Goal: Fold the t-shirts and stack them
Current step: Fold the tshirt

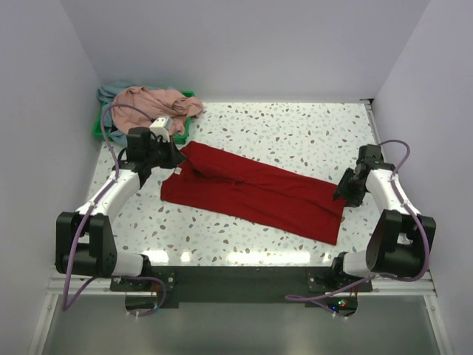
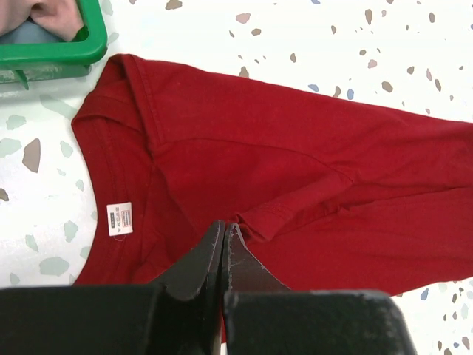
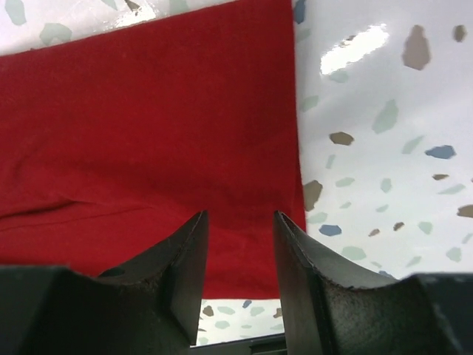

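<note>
Left fingers [image 2: 224,240] are pressed fully together, their black tips over the plain bright red cloth t-shirt [image 1: 251,192], just beside a small raised fold of sleeve. We cannot tell whether any cloth is pinched between them. From above, we see them at the far left end of that shirt, by the collar.

Right fingers [image 3: 196,233] stand partly open with nothing between them. Red cloth shows through the gap. They sit over the near right end of the shirt, at the hem corner, and we cannot tell whether they touch the cloth. The straight hem edge runs just beside them, with bare surface beyond it.

We see the red shirt lying flat as a long strip on the white speckled tabletop [image 1: 295,133], slanting from far left to near right, collar end at the left. A small white label [image 2: 120,219] shows inside the collar.

In the far left corner sits a green plastic tray [image 1: 97,127]. A crumpled dusty pink cloth t-shirt [image 1: 159,100] is heaped on it, spilling over its right side. A grey-blue cloth t-shirt [image 1: 111,92] shows under the pink one at the tray's far left. The tray is near the red shirt's collar, with a narrow strip of tabletop between them.
</note>
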